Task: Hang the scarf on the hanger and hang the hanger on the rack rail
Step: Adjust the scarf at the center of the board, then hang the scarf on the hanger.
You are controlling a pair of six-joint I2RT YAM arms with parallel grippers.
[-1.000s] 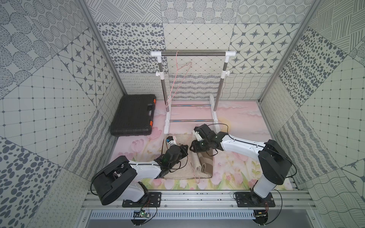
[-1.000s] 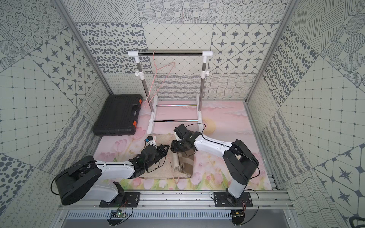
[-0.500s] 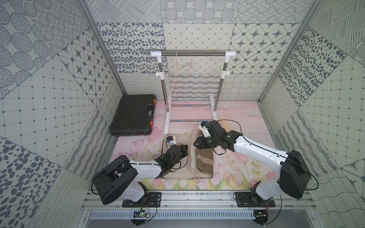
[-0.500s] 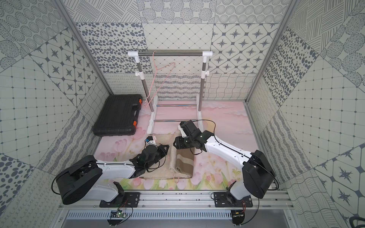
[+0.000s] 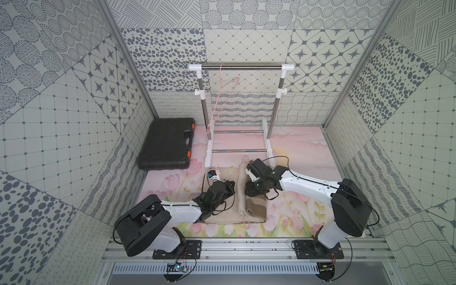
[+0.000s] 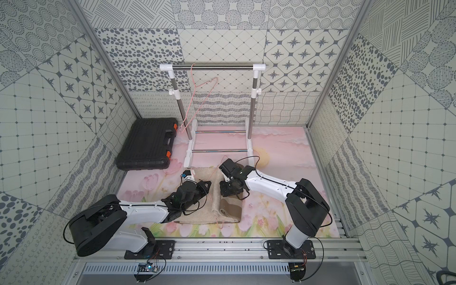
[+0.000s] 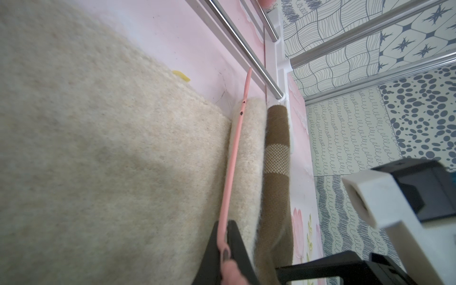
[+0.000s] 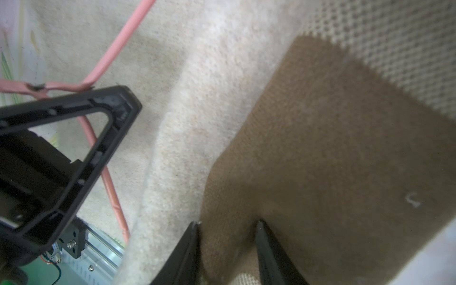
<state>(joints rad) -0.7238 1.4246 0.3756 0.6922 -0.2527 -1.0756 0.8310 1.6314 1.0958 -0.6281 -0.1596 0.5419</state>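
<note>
Closing on scarf [image 8: 320, 148] fold, right gripper [image 8: 227, 246] jaws astride.

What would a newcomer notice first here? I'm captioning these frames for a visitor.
Probably the two arms meeting over the cream-and-brown scarf spread on the pink floral mat near the front. The left claw is shut on a thin pink hanger lying across the scarf, while the right claw is closing on its brown fold. Behind them stands a white garment rack, with a black case to its left.

scarf [image 5: 229, 197]: cream and brown, lying flat on the desk, one edge rolled into a ridge
hanger [image 7: 234, 158]: thin, pink, lying across the scarf beside the ridge
</note>
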